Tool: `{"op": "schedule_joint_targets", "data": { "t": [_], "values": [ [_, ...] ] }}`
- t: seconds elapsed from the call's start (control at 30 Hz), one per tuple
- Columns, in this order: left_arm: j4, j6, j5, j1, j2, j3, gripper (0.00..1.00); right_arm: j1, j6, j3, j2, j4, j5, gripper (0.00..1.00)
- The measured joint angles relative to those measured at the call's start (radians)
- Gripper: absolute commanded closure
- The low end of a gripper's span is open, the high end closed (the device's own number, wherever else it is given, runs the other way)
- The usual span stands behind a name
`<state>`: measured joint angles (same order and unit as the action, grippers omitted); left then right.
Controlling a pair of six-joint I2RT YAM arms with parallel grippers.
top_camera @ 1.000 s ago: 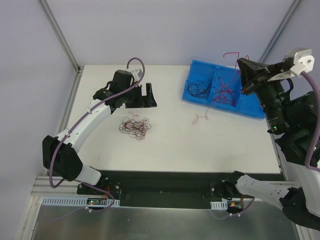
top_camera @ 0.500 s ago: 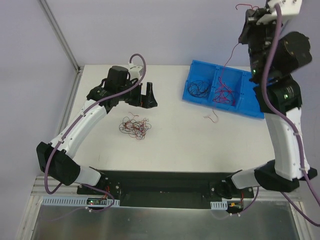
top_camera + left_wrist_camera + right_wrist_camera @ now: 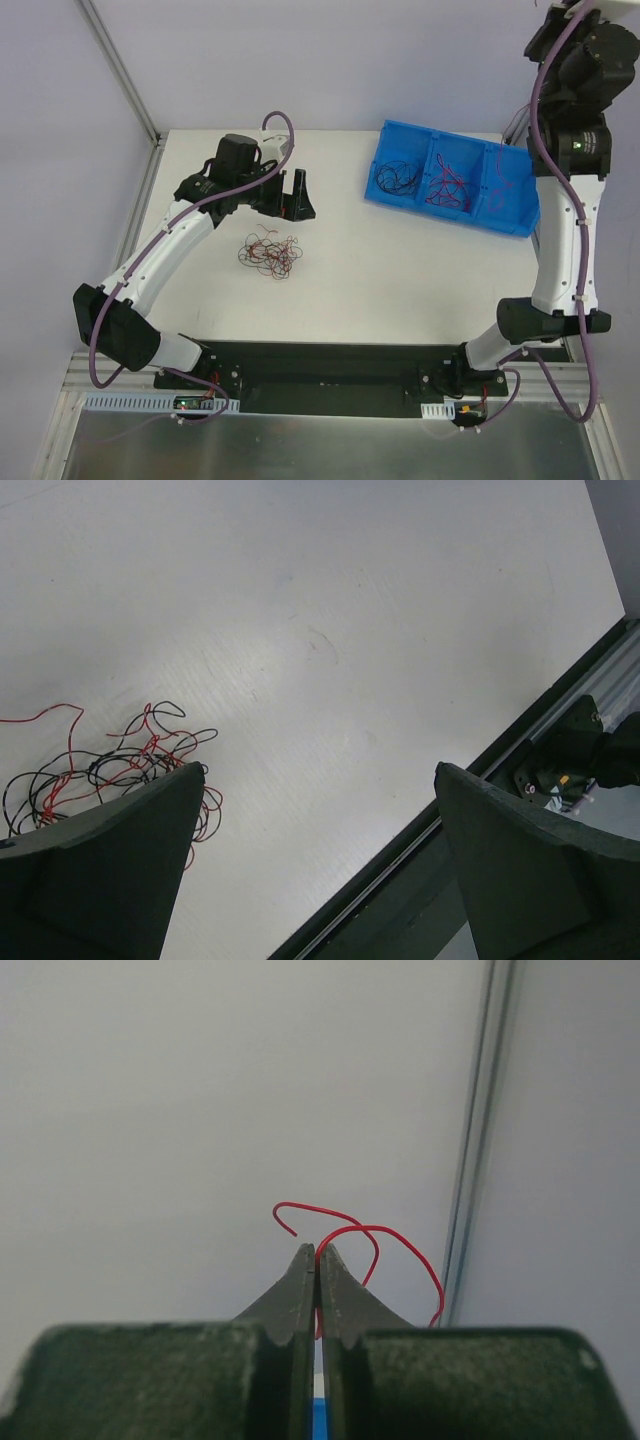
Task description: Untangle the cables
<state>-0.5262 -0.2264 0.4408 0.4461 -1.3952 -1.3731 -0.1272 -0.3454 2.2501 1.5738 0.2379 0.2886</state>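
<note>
A tangle of thin red and black cables (image 3: 270, 253) lies on the white table, left of centre. My left gripper (image 3: 297, 192) hovers just beyond it, open and holding nothing. In the left wrist view the tangle (image 3: 110, 770) sits beside the left finger, and the left gripper (image 3: 320, 780) has only bare table between its fingers. My right arm (image 3: 570, 200) reaches high at the far right, its jaws past the top edge of the top view. The right wrist view shows the right gripper (image 3: 317, 1250) shut on a single red cable (image 3: 376, 1227) that curls above its tips.
A blue tray (image 3: 384, 160) stands at the back right. It holds black wires (image 3: 397, 178) in its left compartment, red wires (image 3: 447, 188) in the middle one and red wires (image 3: 503, 193) in the right one. The table's black front rail (image 3: 470, 780) runs well in front of the left gripper.
The right arm, already high, moved sideways to the table's far right with a red cable. The loose red wire near the tray is gone. The left arm barely moved.
</note>
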Motion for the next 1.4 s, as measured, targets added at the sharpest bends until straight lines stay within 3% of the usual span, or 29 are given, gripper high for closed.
{"op": "schedule_joint_targets", "data": {
  "t": [0.2,0.63,1.17,1.4],
  "values": [
    [0.0,0.0,0.004,0.0,0.0,0.0,0.02,0.114,0.103,-0.025,0.002,-0.026,-0.064,1.0],
    [0.0,0.0,0.017,-0.003,-0.006,0.0,0.02,0.164,0.188,-0.073,0.131,-0.055,-0.14,1.0],
    [0.0,-0.001,0.025,-0.01,-0.006,0.0,0.02,0.188,0.323,-0.637,0.148,-0.082,-0.213,1.0],
    [0.0,-0.001,0.034,-0.01,-0.014,0.0,0.02,0.188,0.372,-0.676,0.317,-0.048,-0.317,1.0]
  ]
}}
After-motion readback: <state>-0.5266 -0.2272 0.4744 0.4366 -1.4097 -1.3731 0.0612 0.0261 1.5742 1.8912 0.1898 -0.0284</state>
